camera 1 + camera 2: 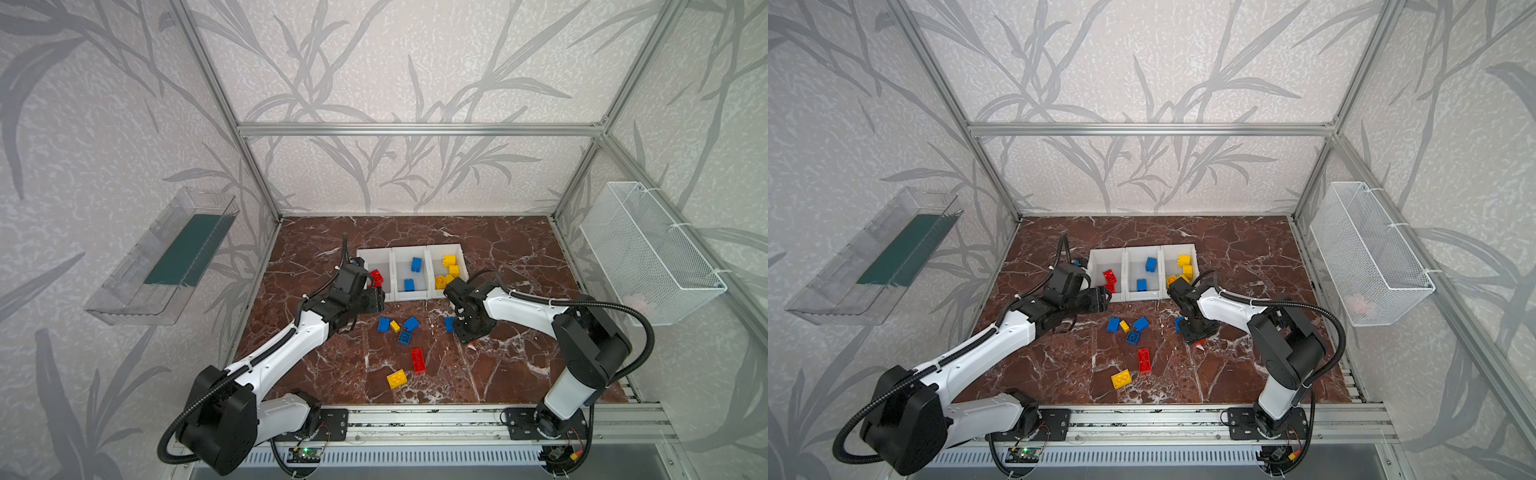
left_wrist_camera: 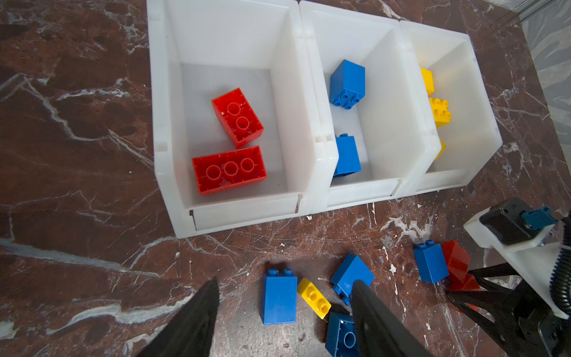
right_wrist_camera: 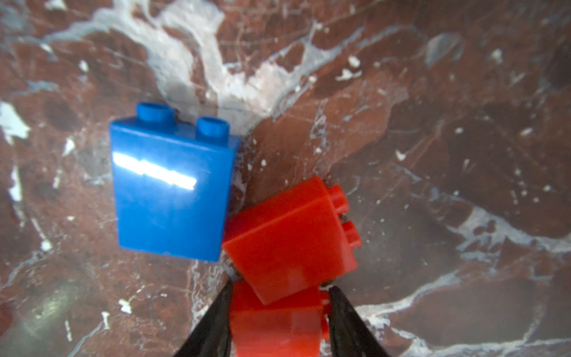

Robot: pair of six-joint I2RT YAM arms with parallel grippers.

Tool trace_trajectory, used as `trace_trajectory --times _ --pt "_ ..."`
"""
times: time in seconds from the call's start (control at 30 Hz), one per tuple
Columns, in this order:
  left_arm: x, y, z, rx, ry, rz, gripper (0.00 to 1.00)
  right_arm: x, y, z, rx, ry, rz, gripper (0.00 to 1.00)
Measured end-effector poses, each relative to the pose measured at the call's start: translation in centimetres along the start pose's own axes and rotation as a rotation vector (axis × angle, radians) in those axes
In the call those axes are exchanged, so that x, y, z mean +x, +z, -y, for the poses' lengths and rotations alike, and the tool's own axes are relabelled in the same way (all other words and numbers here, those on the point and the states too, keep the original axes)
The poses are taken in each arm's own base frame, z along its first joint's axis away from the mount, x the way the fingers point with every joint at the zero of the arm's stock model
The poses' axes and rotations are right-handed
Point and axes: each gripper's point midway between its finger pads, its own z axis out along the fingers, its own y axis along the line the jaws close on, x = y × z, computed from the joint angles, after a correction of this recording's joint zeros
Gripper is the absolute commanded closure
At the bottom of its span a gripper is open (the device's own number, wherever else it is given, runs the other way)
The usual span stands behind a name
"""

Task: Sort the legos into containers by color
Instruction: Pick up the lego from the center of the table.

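The red brick (image 3: pixel 278 321) sits on the table (image 1: pixel 519 257), at 3 o'clock of the loose pile (image 1: pixel 399 328) in a top view, and the right gripper (image 3: pixel 281 289) has its jaws narrow, pressed on both its sides; a second red brick (image 3: pixel 290 238) just beside it touches a blue brick (image 3: pixel 173 191). I judge this is the pick-up step: next you must lift straight up without dragging these neighbours and carry toward 10 o'clock to the left bin (image 2: pixel 160 123), which holds two red bricks, while the middle bin (image 2: pixel 364 197) holds two blue and the right bin (image 2: pixel 482 123) several yellow. The left gripper (image 2: pixel 284 281) stands wide and empty.
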Motion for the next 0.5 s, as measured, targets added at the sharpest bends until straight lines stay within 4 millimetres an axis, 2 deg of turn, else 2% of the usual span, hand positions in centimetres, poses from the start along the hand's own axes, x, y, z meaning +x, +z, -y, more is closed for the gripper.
trace_trajectory --times 0.17,0.3,0.37,0.5 --pt "0.0 0.0 0.0 -0.001 -0.001 0.001 0.30 0.2 -0.1 -0.5 0.006 -0.010 0.001 0.66" --pt "-0.1 -0.6 -0.2 -0.005 -0.002 0.016 0.30 0.2 -1.0 -2.0 0.004 -0.056 0.003 0.66" --pt "-0.2 -1.0 -0.4 -0.013 -0.005 0.027 0.30 -0.7 -2.2 -3.2 -0.009 -0.081 0.032 0.66" --pt "0.0 -2.1 -1.4 -0.041 -0.022 0.058 0.29 -4.3 -6.0 -6.1 -0.068 -0.119 0.148 0.66"
